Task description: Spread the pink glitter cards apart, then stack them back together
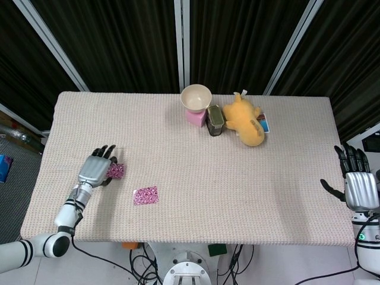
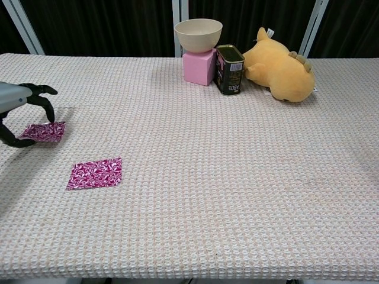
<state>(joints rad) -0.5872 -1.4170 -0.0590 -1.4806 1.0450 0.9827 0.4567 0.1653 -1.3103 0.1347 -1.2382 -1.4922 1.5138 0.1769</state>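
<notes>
Looks like a lab or test bay to me, not anyone's home. Black curtains (image 1: 119,41) on metal poles (image 1: 178,44) fill the top of the frame, loose cables (image 1: 145,261) hang at the bottom edge, and the table (image 1: 178,196) just has a woven cloth over it.

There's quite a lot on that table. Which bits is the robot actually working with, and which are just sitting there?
Part of the job:
- pink glitter card pinched in the left hand
- second pink glitter card lying flat on the cloth
- left hand

Just lying about:
- cream bowl on a pink block
- dark tin can
- yellow plush toy
- right hand, off the table edge, holding nothing
</notes>
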